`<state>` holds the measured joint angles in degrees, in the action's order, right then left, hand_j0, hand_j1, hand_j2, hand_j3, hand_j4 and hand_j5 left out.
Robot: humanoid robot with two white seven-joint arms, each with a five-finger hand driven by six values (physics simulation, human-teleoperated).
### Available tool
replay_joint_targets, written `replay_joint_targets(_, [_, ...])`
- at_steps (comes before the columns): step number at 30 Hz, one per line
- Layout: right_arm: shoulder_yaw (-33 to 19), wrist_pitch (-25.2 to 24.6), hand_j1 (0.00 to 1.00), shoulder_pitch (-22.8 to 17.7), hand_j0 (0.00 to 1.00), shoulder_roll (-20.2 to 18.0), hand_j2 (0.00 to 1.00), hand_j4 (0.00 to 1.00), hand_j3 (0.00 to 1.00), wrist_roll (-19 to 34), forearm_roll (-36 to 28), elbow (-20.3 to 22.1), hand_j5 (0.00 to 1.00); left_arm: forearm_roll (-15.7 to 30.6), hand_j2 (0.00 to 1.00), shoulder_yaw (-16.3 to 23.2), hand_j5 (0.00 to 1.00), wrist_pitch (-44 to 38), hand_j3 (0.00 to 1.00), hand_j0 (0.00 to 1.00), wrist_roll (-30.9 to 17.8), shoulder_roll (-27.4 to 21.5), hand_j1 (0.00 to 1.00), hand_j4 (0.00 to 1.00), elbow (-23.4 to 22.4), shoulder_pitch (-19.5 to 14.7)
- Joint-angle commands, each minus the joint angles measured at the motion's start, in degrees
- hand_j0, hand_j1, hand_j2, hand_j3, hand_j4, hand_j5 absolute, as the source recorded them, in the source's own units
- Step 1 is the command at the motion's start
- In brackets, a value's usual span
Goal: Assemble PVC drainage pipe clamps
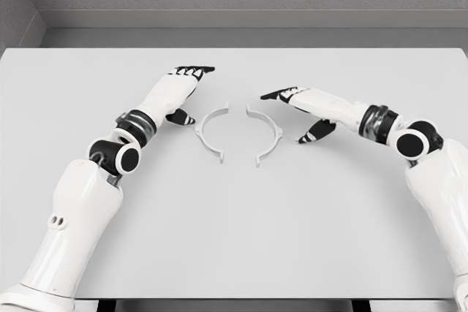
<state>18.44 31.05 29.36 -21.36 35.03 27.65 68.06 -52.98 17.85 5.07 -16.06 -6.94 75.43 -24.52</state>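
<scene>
Tabletop fills nearly the whole frame, pale grey, its far edge running across the upper part of the picture under the wall and its near edge along the bottom. Most of that surface lies bare, so the room for moving looks generous, especially across the lower centre.

Both white arms reach in from the lower corners. The left hand lies upper left of centre, fingers stretched flat toward the far edge and thumb angled inward, holding nothing. The right hand lies right of centre, fingers extended toward the middle and thumb dropped below, also holding nothing.

Between them, at the middle of the frame, sit the two white clamp halves. The left clamp half curves open to the right; the right clamp half curves open to the left. They face each other with a clear gap, not touching.

Assembly looks barely begun: neither half is grasped, and the two must yet be brought together. Each thumb sits just beside its half, well clear of any table edge.
</scene>
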Motion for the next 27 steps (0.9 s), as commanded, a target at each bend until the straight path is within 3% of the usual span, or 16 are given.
replay_joint_targets(1, [-0.07, -0.11, 1.00, -0.18, 1.00, -3.16, 1.00, 1.00, 1.00, -0.03, -0.75, 4.01, 1.00, 0.07, 1.00, 0.52, 1.00, -0.06, 1.00, 1.00, 0.07, 0.08, 1.00, 1.00, 0.07, 0.00])
replay_joint_targets(3, [-0.07, -0.11, 1.00, -2.02, 1.00, -5.45, 1.00, 1.00, 1.00, -0.03, -1.19, 8.67, 1.00, 0.07, 1.00, 1.14, 1.00, 0.03, 1.00, 1.00, 0.07, 0.08, 1.00, 1.00, 0.51, 0.00])
replay_joint_targets(7, [-0.33, -0.02, 1.00, -4.83, 1.00, -7.30, 1.00, 1.00, 1.00, -0.03, -1.37, 13.68, 1.00, 0.07, 1.00, 1.31, 1.00, 0.03, 1.00, 1.00, 0.07, 0.61, 1.00, 1.00, 0.51, 0.09])
replay_joint_targets(12, [-0.77, 2.70, 1.00, -6.42, 1.00, -8.44, 1.00, 1.00, 1.00, -0.03, -1.37, 16.32, 1.00, 0.07, 1.00, 1.49, 1.00, -0.06, 1.00, 1.00, 0.15, 0.70, 1.00, 1.00, 0.69, 0.18])
replay_joint_targets(27, [-1.04, 2.88, 1.00, -8.53, 1.00, -9.32, 1.00, 1.00, 1.00, -0.03, -1.46, 19.75, 1.00, -0.54, 1.00, 2.28, 1.00, -0.06, 1.00, 1.00, 0.15, 2.98, 1.00, 1.00, 1.04, 0.35])
